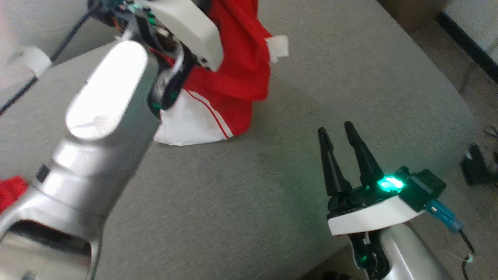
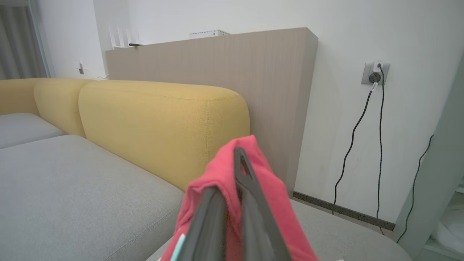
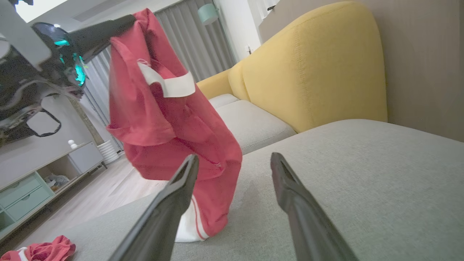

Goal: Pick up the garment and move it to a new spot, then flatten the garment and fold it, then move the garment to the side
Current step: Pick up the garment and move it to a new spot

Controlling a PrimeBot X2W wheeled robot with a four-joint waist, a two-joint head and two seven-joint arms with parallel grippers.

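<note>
The garment (image 1: 237, 66) is gripped by the closed left gripper (image 2: 226, 172) and hung up, its white hem touching the seat (image 1: 350, 77) near the left edge. The right gripper (image 1: 335, 129) is held open, empty, nearby.

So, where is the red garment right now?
The garment hangs from the left gripper, upper left in the head view, its white hem on the grey cushion.

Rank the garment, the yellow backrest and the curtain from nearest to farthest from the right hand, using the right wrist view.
1. Garment: hanging just ahead-left of the right hand.
2. Backrest: ahead, to the right.
3. Curtain: far back, beyond the garment.
</note>
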